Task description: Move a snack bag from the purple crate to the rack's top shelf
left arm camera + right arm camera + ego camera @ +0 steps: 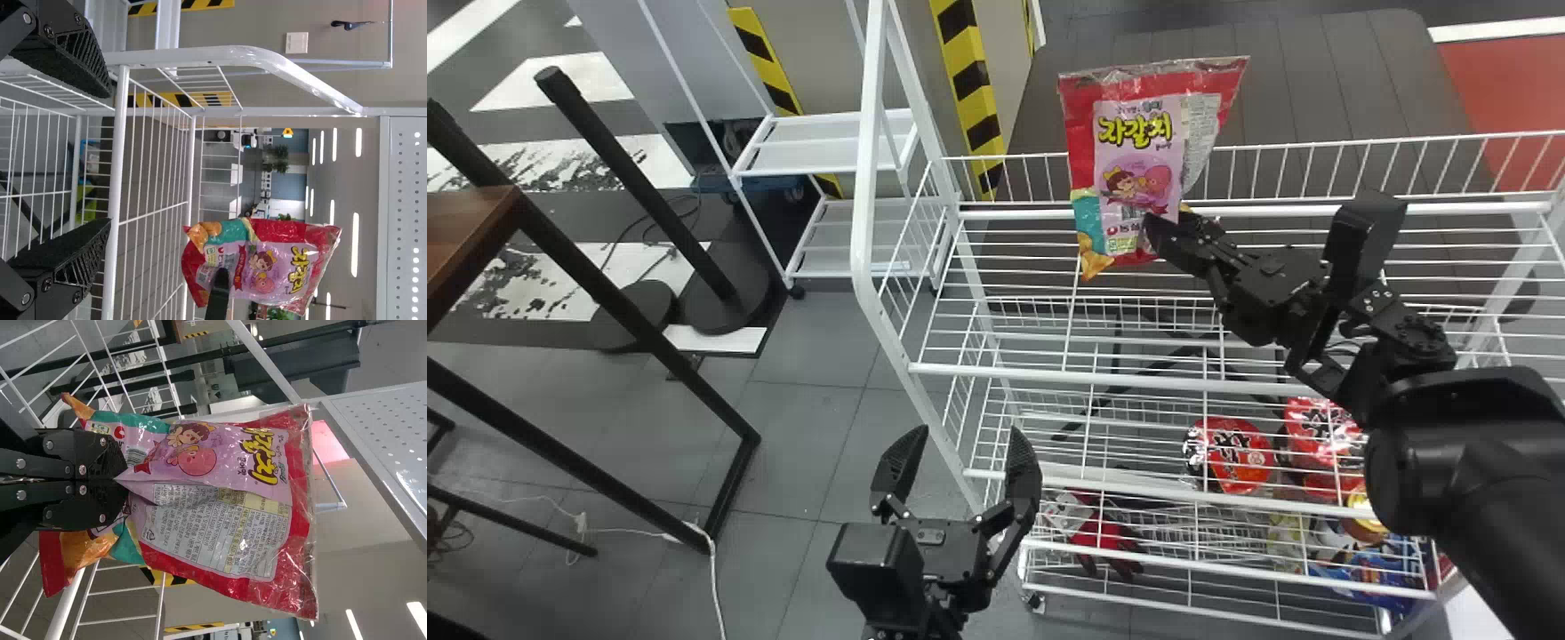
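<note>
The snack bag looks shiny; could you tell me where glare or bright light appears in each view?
Head view: snack bag with pale sheen along its top; left wrist view: bright ceiling lights beyond it; right wrist view: glossy streaks on its red end, more lights.

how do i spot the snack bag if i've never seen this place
Find the white wire rack, then the right gripper up by its top shelf. It holds the snack bag upright: red top, lilac panel, yellow lettering. Unlike the red packages lower down, it's held in the air.
</note>
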Robot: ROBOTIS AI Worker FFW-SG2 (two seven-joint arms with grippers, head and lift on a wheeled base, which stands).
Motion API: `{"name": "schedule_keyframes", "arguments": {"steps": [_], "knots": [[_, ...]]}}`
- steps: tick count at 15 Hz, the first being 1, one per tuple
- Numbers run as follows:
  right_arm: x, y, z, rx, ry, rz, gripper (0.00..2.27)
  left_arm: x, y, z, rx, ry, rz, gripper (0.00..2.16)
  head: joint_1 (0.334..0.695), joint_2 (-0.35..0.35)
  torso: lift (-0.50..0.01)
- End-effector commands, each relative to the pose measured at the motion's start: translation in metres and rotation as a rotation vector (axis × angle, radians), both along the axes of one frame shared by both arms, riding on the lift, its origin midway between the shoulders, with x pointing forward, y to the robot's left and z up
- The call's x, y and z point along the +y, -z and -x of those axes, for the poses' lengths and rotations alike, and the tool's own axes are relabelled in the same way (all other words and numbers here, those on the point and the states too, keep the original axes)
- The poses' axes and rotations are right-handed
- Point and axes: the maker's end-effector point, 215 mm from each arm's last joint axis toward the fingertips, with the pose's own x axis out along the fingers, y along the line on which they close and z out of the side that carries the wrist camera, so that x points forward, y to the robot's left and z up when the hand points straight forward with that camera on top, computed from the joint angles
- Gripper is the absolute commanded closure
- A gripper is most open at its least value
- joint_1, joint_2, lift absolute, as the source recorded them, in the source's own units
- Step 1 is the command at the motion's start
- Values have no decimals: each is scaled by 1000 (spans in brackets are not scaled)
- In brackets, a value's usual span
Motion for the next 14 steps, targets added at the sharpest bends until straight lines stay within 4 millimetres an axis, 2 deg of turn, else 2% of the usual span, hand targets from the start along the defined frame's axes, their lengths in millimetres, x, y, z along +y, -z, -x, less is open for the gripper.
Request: {"name": "schedule_keyframes", "arguments": {"steps": [1,5,10,11,12,14], "knots": [[1,0,-3,3,3,0,2256,0,-2,0,-8,0,3,164,695,246,0],[-4,1,-17,11,59,10,2196,2,-3,3,-21,-6,6,164,695,238,0],[0,1,-18,14,55,23,2196,5,-8,1,-38,-12,6,164,695,240,0],[-1,5,-18,23,56,25,2094,5,-7,1,-37,-13,6,164,695,242,0],[-3,7,-19,33,62,17,1794,5,-7,1,-37,-13,6,164,695,243,0],[-4,15,-17,49,63,22,1460,5,-7,1,-37,-14,5,164,695,242,0]]}}
